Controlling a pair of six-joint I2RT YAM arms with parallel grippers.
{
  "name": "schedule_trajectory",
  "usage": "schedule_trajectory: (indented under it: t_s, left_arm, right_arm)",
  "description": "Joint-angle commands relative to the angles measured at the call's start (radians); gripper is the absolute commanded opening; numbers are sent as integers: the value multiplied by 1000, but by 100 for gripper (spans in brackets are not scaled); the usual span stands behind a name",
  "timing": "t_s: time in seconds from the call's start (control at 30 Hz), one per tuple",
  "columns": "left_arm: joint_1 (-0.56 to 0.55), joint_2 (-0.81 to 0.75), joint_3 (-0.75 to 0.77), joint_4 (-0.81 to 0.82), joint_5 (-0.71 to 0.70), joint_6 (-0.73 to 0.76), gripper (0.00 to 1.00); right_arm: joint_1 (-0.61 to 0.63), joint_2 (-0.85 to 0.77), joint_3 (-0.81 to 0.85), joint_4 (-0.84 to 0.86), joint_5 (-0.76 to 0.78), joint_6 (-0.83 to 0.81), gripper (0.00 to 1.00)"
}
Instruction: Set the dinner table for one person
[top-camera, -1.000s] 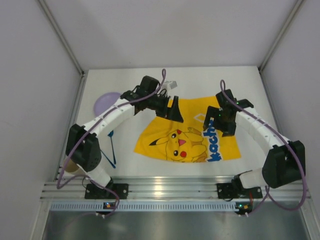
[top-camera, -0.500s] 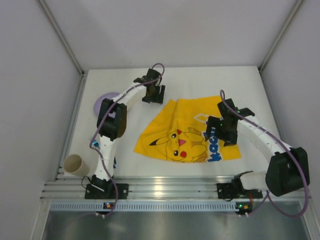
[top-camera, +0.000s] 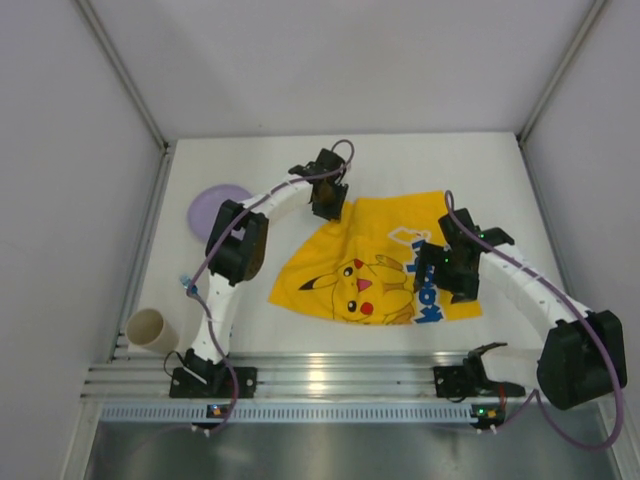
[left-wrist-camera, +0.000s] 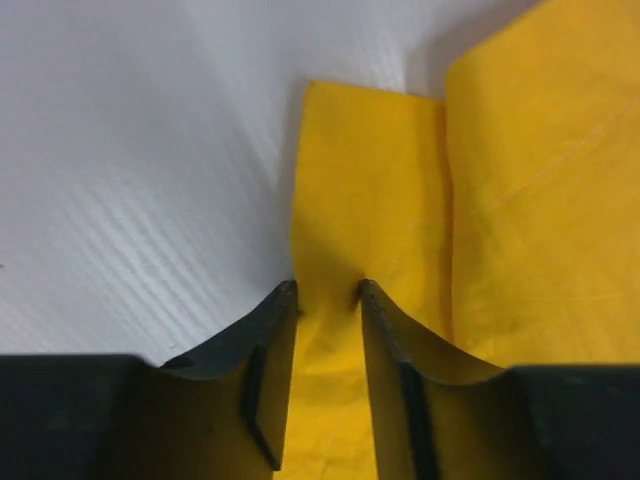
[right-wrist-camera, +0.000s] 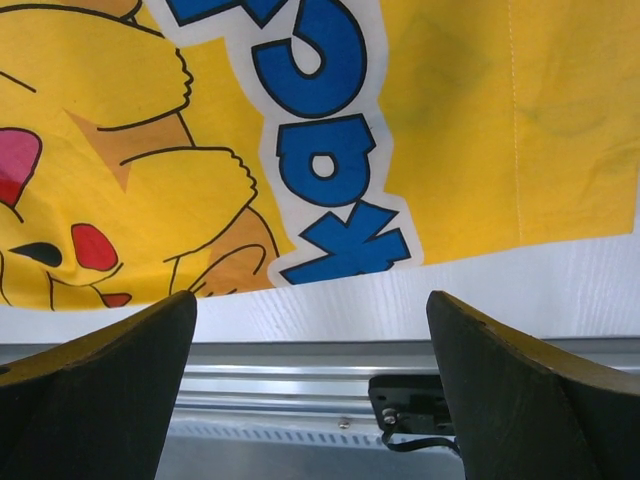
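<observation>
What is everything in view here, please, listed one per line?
mat: one, yellow with a Pikachu print and blue letters, middle of the table
plate: one, purple, far left of the table
cup: one, beige, near-left corner by the rail
blue item: one, small, beside the left arm, mostly hidden; cannot tell what it is
table: one, white, under everything
rail: one, silver, near edge, bearing the arm bases
left gripper: one, black, shut on the mat's far-left corner
right gripper: one, black, open above the mat's near-right edge
</observation>
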Motion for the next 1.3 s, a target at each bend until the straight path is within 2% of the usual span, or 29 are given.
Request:
schedule_trajectory:
  t_s: [0.0, 0.03, 0.2, 0.47, 0.53, 0.57, 0.6, 0.63, 0.67, 0.83, 0.97, 1.03, 1.13, 1.27]
  left_arm:
    - [-14, 52, -2, -15, 54, -7, 35]
    - [-16, 64, 7, -24, 54, -7, 0]
    - [1, 15, 29, -46, -54, -21, 0]
    - [134, -202, 17, -61, -456, -66, 0]
    - [156, -226, 12, -58, -502, -52, 0]
    - [163, -230, 20, -72, -507, -43, 4]
    - [170, -226, 27, -85, -519, -37, 25]
    - [171, -226, 29, -96, -530, -37, 88]
    - [171, -229, 23, -116, -570, -47, 99]
    - [208, -314, -38, -191, -679, -184, 99]
    - [275, -469, -208, -158, -590, -306, 99]
    - [309, -493, -250, -158, -541, -331, 98]
    - [309, -503, -307, -158, -471, -296, 93]
    - [276, -465, -347, -132, -487, -180, 91]
  right_arm:
    - [-14, -16, 2, -1, 17, 8, 100]
    - [-14, -14, -3, 1, 19, 8, 100]
    - [-14, -5, -15, 7, 20, 3, 100]
    - [-14, 24, -21, 29, 19, -18, 99]
    - [-15, 28, -20, 33, 17, -27, 100]
    - [-15, 32, -18, 39, 16, -29, 100]
    - [-15, 35, -17, 42, 14, -32, 100]
    - [-14, 36, -15, 47, 10, -35, 100]
    - [-15, 44, -15, 50, 7, -37, 100]
    - [-15, 32, 6, 45, -9, -55, 100]
    - [-15, -4, 23, 29, -12, -78, 100]
    - [-15, -19, 29, 19, -18, -92, 100]
    - [-14, -50, 35, 3, -44, -106, 100]
    - [-15, -83, 58, -22, -93, -118, 100]
